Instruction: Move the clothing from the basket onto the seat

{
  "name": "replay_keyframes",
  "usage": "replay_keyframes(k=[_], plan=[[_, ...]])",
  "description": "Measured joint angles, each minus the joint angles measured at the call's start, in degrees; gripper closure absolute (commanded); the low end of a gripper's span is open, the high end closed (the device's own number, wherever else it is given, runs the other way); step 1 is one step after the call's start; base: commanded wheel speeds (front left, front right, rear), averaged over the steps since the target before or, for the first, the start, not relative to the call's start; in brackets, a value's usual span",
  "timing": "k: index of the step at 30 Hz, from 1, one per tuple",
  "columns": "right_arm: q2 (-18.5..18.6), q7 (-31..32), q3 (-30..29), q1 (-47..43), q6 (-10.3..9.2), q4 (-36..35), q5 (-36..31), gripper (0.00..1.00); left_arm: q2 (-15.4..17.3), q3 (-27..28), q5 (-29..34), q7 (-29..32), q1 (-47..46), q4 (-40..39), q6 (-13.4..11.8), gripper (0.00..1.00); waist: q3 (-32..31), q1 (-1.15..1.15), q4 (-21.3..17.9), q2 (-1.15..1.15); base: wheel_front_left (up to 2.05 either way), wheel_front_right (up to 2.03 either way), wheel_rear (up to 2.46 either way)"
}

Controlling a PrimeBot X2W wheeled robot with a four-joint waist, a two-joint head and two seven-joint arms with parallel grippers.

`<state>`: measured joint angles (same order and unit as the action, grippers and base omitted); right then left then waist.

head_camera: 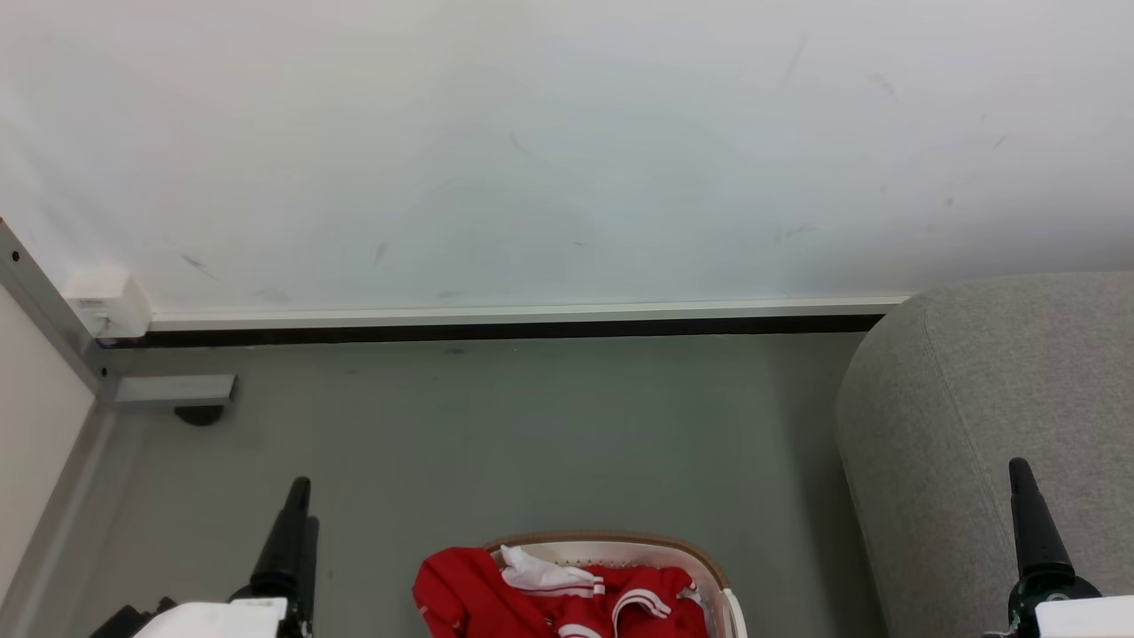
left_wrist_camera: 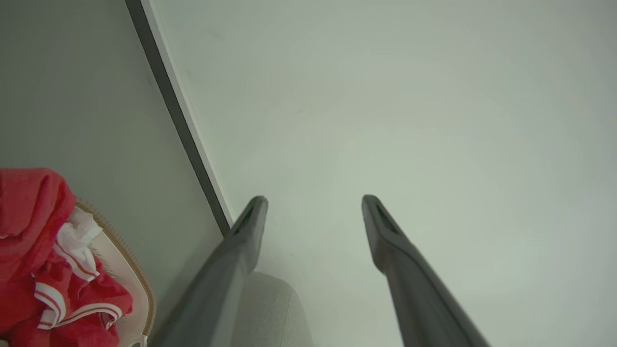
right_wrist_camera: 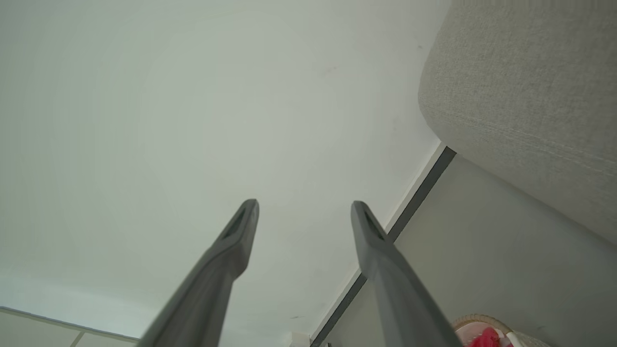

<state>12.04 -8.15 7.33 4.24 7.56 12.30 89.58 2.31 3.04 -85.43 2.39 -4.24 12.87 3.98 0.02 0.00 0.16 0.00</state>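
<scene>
A white perforated laundry basket (head_camera: 620, 538) with a tan-brown rim stands on the grey floor (head_camera: 532, 425) at the bottom of the head view. It is heaped with the clothing (head_camera: 532, 602), bright red garments with white stripes. A crumpled patch of white fabric (head_camera: 540, 571) shows on top, and one red fold spills over the basket's left rim. The light grey upholstered seat (head_camera: 974, 399) stands to the robot's right of the basket, apart from it, its rounded corner near the white wall (head_camera: 567, 151) and dark baseboard (head_camera: 496, 330).

The left gripper (head_camera: 301, 496) hangs at the lower left and the right gripper (head_camera: 1021, 474) at the lower right, in front of the seat's side. Both point forward and neither touches anything. The left wrist view shows the left gripper (left_wrist_camera: 313, 200) with its fingers spread and nothing between them. The basket (left_wrist_camera: 140, 279) and its red load (left_wrist_camera: 29, 217) lie off to one side, with a corner of the seat (left_wrist_camera: 270, 308) below. In the right wrist view the right gripper (right_wrist_camera: 303, 205) is likewise parted and empty, the seat (right_wrist_camera: 520, 96) beside it and the basket's rim (right_wrist_camera: 475, 319) just in the corner.
</scene>
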Motion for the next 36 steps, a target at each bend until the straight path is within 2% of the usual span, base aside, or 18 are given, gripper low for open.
replay_keyframes(k=[14, 22, 36], plan=[[-0.4, -1.0, -0.1, -1.2, 0.0, -1.5, -22.2, 0.0, 0.0, -2.6, 18.2, -3.3, -0.1, -0.7, -1.5, 0.0, -0.1, 0.0, 0.0, 0.0, 0.0, 0.0, 0.0], [-0.1, -1.9, -0.1, -1.4, 0.0, -1.5, -31.0, 0.0, 0.0, -3.8, 27.2, -4.8, -0.1, -1.0, -2.0, 0.0, -0.1, 0.0, -0.2, 0.0, 0.0, 0.0, 0.0], [-1.0, -3.0, -1.1, -1.5, 0.0, -1.1, -44.0, 0.0, 0.1, -4.9, 39.0, -7.5, -0.1, -1.7, -2.3, 0.0, -0.1, 0.0, -0.6, 0.0, 0.0, 0.0, 0.0]])
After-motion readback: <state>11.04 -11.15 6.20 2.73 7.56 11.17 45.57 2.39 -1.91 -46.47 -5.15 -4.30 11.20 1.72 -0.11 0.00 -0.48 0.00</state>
